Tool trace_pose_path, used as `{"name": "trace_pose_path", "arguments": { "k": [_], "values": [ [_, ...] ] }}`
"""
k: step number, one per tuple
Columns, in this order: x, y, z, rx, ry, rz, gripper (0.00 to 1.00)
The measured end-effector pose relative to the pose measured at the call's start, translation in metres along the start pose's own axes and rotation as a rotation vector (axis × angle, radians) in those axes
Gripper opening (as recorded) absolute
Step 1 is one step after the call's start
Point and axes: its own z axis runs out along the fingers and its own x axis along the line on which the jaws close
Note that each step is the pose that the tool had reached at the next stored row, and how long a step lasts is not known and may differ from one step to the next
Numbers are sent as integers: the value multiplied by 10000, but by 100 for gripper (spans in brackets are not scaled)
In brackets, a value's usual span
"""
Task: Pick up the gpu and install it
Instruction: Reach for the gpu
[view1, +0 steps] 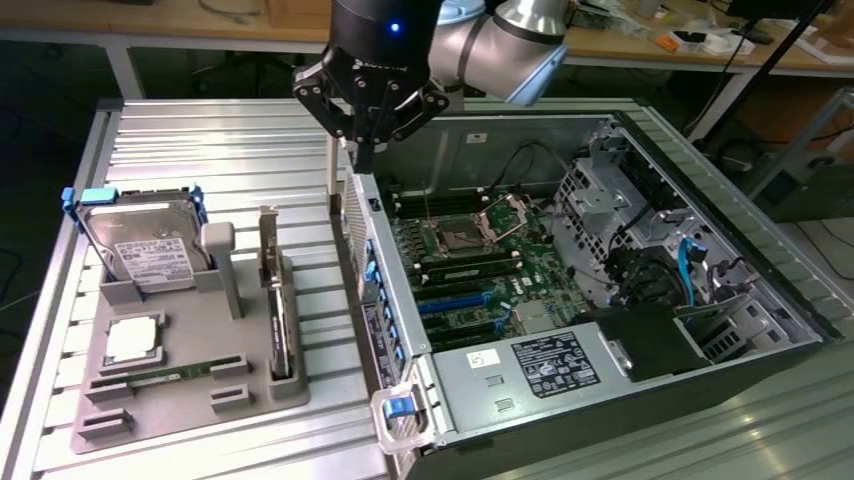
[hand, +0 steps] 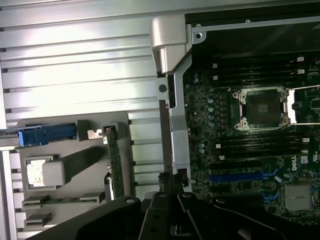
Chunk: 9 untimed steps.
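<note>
Hovers above open metal computer case wall (view1: 350, 215), black hand (view1: 364, 138) pinched together, empty; thin green gpu card (view1: 276, 310) toward exterior view's left, edge-up, long axis along wall.

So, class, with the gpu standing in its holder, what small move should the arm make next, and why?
Probably travel over to the gpu, standing on edge in the gray holder: the gripper is shut, empty, above the case wall.

Gpu (view1: 278, 320) (hand: 116, 167): thin green card, on edge in gray holder (view1: 187, 345) slot, silver bracket end raised.
</note>
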Motion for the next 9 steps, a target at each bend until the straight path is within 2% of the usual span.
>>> {"name": "trace_pose_path", "arguments": {
  "k": [9],
  "values": [
    [126,-10,4,1,1,-1,11]
  ]
}}
